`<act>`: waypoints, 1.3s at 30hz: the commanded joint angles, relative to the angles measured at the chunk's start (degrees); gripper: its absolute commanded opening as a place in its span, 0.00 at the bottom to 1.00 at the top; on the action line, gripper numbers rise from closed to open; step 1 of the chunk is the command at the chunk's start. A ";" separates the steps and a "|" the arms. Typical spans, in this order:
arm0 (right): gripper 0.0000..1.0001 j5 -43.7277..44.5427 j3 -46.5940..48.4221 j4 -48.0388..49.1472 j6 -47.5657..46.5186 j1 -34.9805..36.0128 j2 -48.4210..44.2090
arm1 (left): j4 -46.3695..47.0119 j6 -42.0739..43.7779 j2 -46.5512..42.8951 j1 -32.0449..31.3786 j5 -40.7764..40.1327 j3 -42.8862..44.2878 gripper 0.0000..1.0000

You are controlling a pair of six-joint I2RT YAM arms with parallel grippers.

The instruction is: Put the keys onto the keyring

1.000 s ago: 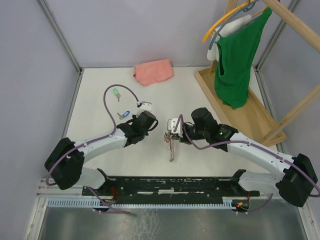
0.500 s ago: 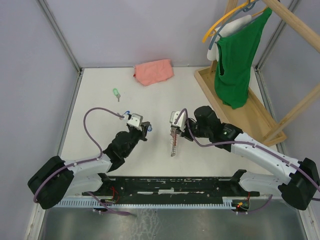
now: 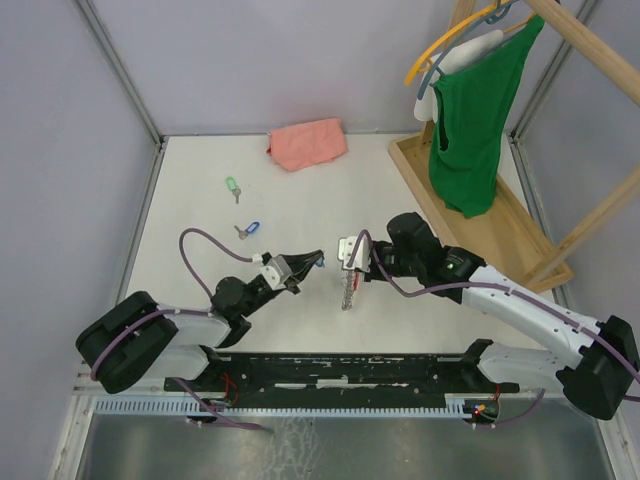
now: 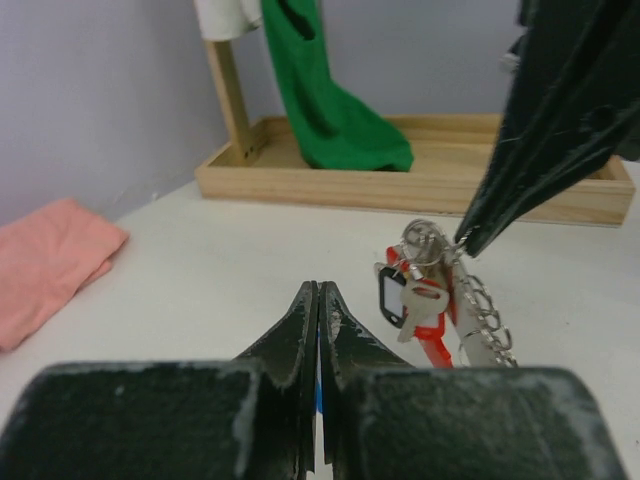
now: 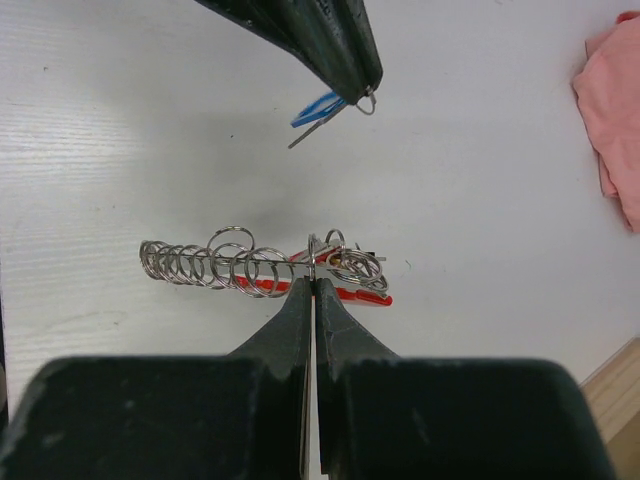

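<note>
The left arm has risen and moved a little to the right. Its left gripper (image 3: 313, 262), pinched tight on a blue key (image 5: 318, 108), now sits beside the keyring (image 5: 330, 250), which the right gripper (image 5: 313, 288) clamps. I'd hold the ring steady and ease the key's hole on slowly. A green key (image 3: 232, 186) lies far left.

The desk (image 3: 200, 200) was matt white with a faint grain. The keyring (image 5: 335, 255) and its chain of rings (image 5: 200, 265) were bright polished metal, beside a glossy red plastic tag (image 5: 355, 294). The blue key (image 5: 318, 106) pinched in the left hand (image 4: 318, 290) had a smooth plastic head and a bare metal blade. The left hand and the right hand (image 5: 313, 285) were black, matt and finely grainy. At upper middle the pink towel (image 3: 306, 142) was soft cloth. At upper right the green top (image 3: 470, 120) was thin cloth and the rack (image 3: 500, 230) pale, smooth wood.
</note>
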 commanded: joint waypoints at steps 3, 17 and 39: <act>0.01 -1.12 1.93 0.74 -4.63 0.31 0.44 | 10.35 9.84 2.43 0.15 14.20 -0.11 0.03; 0.01 -6.14 -2.12 0.87 -17.98 0.45 -3.11 | 17.12 18.44 10.26 0.15 24.46 1.02 0.03; 0.01 -6.28 -4.58 3.64 -24.24 1.57 -2.81 | 17.04 16.63 7.14 0.18 28.38 1.79 0.03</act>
